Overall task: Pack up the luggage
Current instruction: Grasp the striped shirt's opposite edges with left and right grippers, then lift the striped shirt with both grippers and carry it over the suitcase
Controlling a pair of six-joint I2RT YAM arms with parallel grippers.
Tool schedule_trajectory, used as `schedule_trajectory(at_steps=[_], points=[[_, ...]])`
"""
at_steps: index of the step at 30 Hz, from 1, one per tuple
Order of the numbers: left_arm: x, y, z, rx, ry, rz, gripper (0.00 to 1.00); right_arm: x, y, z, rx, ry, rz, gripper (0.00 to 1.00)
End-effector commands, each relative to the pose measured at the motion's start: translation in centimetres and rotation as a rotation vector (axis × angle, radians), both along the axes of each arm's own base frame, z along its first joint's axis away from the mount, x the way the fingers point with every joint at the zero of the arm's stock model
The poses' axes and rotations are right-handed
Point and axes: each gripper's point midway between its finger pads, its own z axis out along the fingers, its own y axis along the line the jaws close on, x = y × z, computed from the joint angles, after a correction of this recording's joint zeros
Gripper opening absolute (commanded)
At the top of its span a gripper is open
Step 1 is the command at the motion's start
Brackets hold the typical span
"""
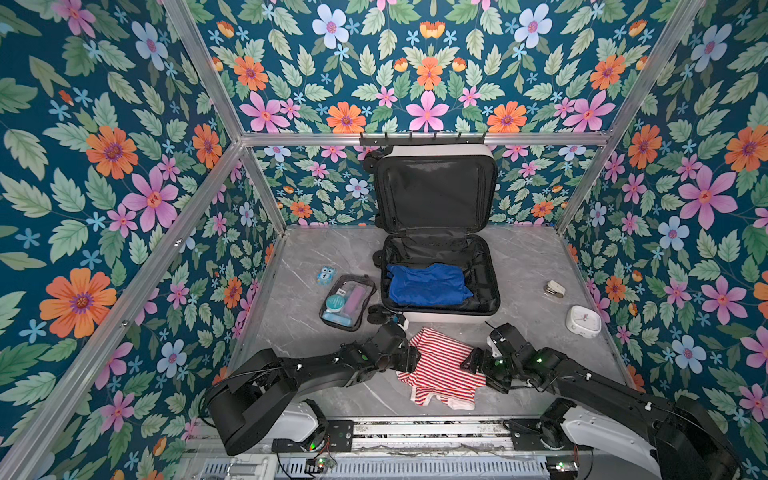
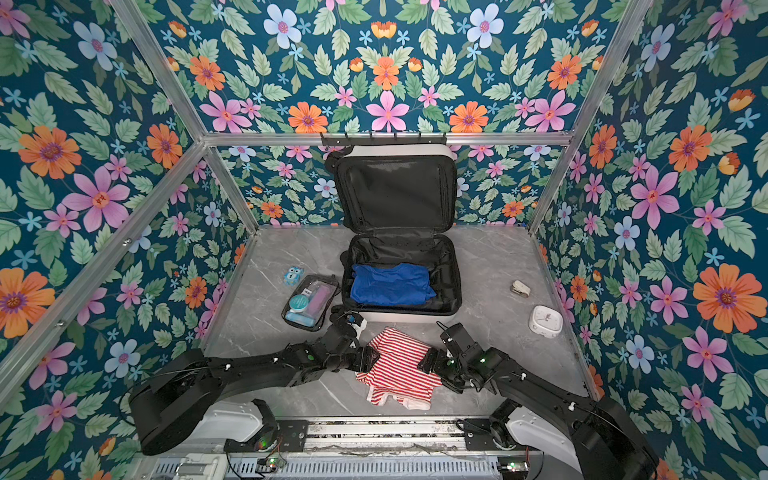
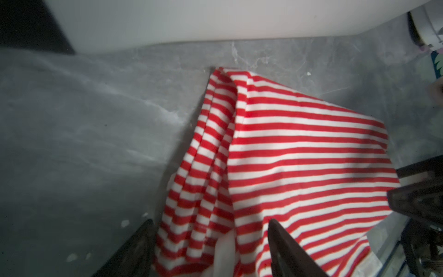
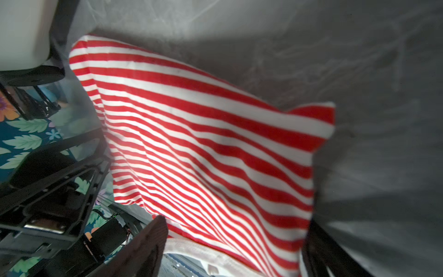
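1. Open white hard-shell suitcase (image 1: 488, 274) lies mid-way on the grey marbled desk (image 1: 528, 266), lid at the rear edge.
2. Jaws spread: left hand (image 3: 209, 221), right hand (image 4: 236, 219) straddle the red-and-white striped fabric garment (image 1: 440, 365) near the front edge.
3. Judgement: pinch both sides together, lift level.

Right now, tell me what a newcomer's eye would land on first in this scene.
The loud floral wallpaper on the walls grabs attention first. At the back of the grey table, the luggage stands open, a blue garment lying in its lower half. Nearer the robot, the left gripper and right gripper flank a red-and-white striped garment, jaws open.
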Motion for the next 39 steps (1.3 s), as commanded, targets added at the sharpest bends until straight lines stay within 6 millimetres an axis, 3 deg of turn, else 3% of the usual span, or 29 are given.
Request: schedule_trajectory(at_steps=[1,4,13,22,28,39], points=[[-0.7,0.1,-1.2,0.02,0.04,-0.023,0.72,-0.3,-0.4,-1.0,-0.026,0.029,-0.018,0.84],[-0.9,-0.4,-1.4,0.004,0.055,-0.04,0.67,-0.2,-0.1,-1.3,-0.017,0.037,-0.013,0.79],[-2.8,-2.0,-1.5,-0.033,0.085,-0.113,0.34,0.3,0.4,-1.5,-0.007,0.032,-0.019,0.6],[-2.8,-2.7,-0.4,-0.055,0.083,-0.107,0.0,1.0,1.1,-0.5,0.026,0.004,-0.01,0.16],[-2.1,-3.2,2.1,-0.082,0.044,-0.096,0.0,1.3,1.9,1.4,0.076,-0.029,0.011,0.0],[-1.1,-3.5,8.3,-0.086,-0.053,-0.102,0.0,1.4,2.3,7.7,0.135,-0.132,0.057,0.0]])
